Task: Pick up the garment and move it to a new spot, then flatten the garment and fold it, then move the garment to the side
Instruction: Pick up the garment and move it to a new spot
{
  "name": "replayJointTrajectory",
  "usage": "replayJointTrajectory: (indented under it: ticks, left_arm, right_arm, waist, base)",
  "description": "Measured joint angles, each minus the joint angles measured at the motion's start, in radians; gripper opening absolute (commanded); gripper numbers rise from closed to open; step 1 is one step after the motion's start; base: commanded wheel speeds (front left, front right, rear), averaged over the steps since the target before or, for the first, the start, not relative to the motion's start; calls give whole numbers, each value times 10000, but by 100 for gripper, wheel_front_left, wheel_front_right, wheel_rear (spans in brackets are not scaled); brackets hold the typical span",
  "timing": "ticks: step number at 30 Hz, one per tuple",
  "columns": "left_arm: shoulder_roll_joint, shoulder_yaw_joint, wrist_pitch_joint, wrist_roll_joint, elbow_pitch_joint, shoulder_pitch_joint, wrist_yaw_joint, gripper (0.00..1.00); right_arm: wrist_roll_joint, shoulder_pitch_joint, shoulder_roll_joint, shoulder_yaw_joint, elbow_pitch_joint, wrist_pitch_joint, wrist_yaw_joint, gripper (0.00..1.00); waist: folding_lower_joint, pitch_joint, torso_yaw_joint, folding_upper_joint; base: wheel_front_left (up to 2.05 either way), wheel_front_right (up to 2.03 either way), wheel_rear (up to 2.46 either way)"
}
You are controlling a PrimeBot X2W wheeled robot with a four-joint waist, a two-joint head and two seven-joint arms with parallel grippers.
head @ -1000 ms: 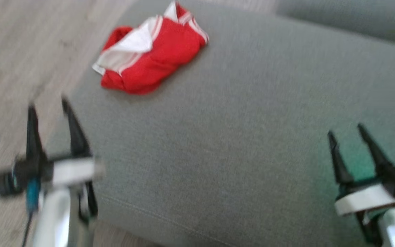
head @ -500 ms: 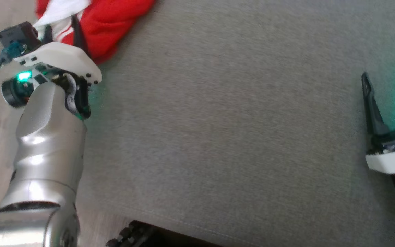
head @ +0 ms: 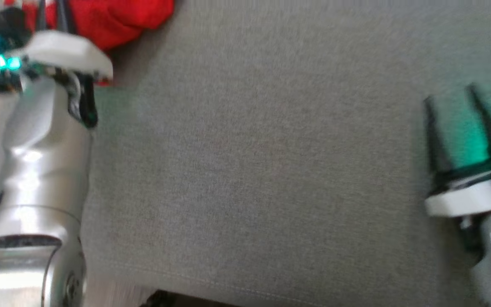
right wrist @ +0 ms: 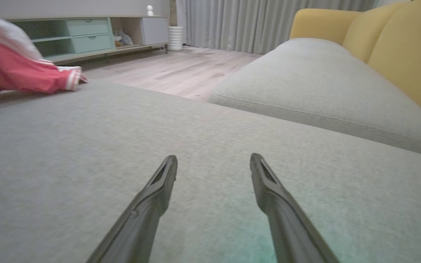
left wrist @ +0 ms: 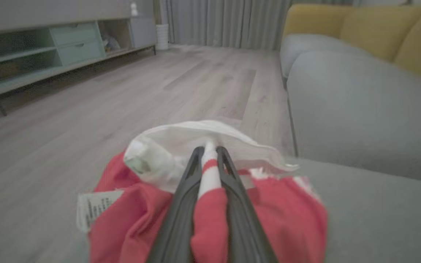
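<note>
The red garment (head: 113, 19) with white stripes lies bunched at the grey cushion's (head: 262, 162) far left corner, partly cut off by the head view's top edge. My left gripper (left wrist: 209, 151) is shut on a red and white striped fold of the garment (left wrist: 210, 215), with its white lining (left wrist: 181, 146) bulging just beyond the tips. In the head view the left gripper (head: 51, 10) reaches into the cloth. My right gripper (head: 450, 96) hovers open above the cushion's right side, far from the garment (right wrist: 16, 69), fingers (right wrist: 159, 182) spread with nothing between them.
A second grey seat cushion (right wrist: 316, 91) and yellow backrests (right wrist: 397, 40) lie beyond the right gripper. Wooden floor (left wrist: 86, 109) borders the cushion's left edge, with a low green cabinet (left wrist: 42, 54) and curtains (left wrist: 228, 22) further off.
The head camera has shifted. My left arm has reached forward to the garment and its fingers have closed on a striped fold. The right gripper stays open.
</note>
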Motion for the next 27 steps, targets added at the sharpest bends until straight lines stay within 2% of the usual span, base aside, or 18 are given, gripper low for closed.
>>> replayJointTrajectory:
  ticks: [5,10,13,18,19,20,21,24,27]
  left_arm:
    - [146,-474,-21,453,-1580,-389,-351,0]
    - [198,-1076,-69,543,-2451,-583,-541,0]
    - [-10,-1480,341,165,-2974,-716,-617,0]
    - [-502,-2686,1285,-1177,-4498,-712,-627,0]
    - [-502,-2686,1285,-1177,-4498,-712,-627,0]
    - [-587,-3058,1580,-1538,-5131,-635,-642,0]
    - [-587,-3058,1580,-1538,-5131,-635,-642,0]
    - [-625,-3783,2130,-1944,-5843,107,-702,0]
    - [-637,-4274,2046,-1847,-5693,1021,-702,0]
  right_arm:
    - [46,610,769,500,418,8,0,100]
    - [203,991,1373,759,523,10,0,100]
    - [244,1335,1586,811,514,31,0,100]
    - [330,1696,1808,872,435,48,0,100]
    - [330,1696,1808,872,435,48,0,100]
    - [336,1707,1831,884,345,50,0,100]
    - [336,1707,1831,884,345,50,0,100]
    - [349,1679,1977,884,111,50,0,100]
    - [366,1597,2082,938,61,50,0,100]
  waist:
    - [-3,-1196,-313,0]
    - [-5,-2452,-1011,1]
    - [-5,-3003,-1712,1]
    - [-5,-3664,-3047,1]
    - [-5,-3664,-3047,1]
    - [-4,-3824,-3581,1]
    - [-4,-3824,-3581,1]
    - [-3,-3891,-4741,1]
    - [-3,-3661,-5191,1]
  base:
    - [0,0,0]
    - [0,0,0]
    - [0,0,0]
    - [0,0,0]
    - [0,0,0]
    - [0,0,0]
    - [0,0,0]
    - [0,0,0]
    - [0,0,0]
